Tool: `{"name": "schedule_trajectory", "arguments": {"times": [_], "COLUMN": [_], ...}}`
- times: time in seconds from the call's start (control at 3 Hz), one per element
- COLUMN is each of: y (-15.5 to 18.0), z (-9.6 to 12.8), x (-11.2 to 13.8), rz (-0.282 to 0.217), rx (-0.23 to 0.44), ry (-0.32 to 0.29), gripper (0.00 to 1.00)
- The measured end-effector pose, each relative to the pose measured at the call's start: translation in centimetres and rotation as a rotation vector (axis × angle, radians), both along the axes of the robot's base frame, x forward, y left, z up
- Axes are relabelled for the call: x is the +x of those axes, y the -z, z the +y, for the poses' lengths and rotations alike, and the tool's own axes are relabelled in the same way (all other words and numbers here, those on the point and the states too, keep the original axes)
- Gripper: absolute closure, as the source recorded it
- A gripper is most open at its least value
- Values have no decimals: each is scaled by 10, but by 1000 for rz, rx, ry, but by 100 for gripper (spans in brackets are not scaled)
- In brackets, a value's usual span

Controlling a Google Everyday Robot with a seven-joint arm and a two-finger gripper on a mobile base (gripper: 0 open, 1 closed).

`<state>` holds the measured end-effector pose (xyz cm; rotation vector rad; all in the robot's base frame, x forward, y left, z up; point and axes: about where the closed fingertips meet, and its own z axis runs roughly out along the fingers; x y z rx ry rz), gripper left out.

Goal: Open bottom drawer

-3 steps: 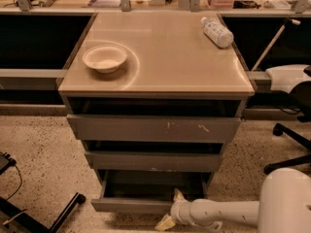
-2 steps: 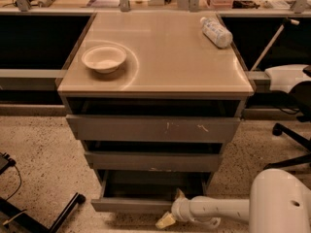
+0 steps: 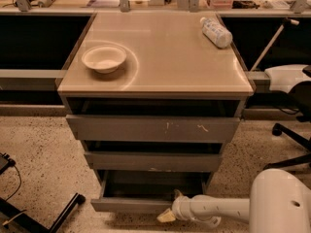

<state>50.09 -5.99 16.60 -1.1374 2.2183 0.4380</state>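
I judge the job mostly done. The cabinet [image 3: 170, 67], a smooth beige top over matte grey fronts, has its bottom drawer [image 3: 131, 206] standing well out at floor level, its shallow box showing; some travel may remain. My gripper [image 3: 168, 213], white with pale tips, sits at the drawer's front edge, and I cannot tell whether it is gripping.

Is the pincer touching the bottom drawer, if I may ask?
Cannot tell: in the camera view the pincer overlaps the bottom drawer front at its right end, hiding any contact.
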Motion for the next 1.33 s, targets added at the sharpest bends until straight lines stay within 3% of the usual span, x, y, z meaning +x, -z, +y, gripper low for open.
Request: {"name": "schedule_trajectory", "arguments": {"times": [1.0,1.33], "y": [-6,-6], "z": [-6,-8], "x": [1,1], "rz": [0,0], "rx": [0,0], "ry": [0,0], "gripper": [89,100]}}
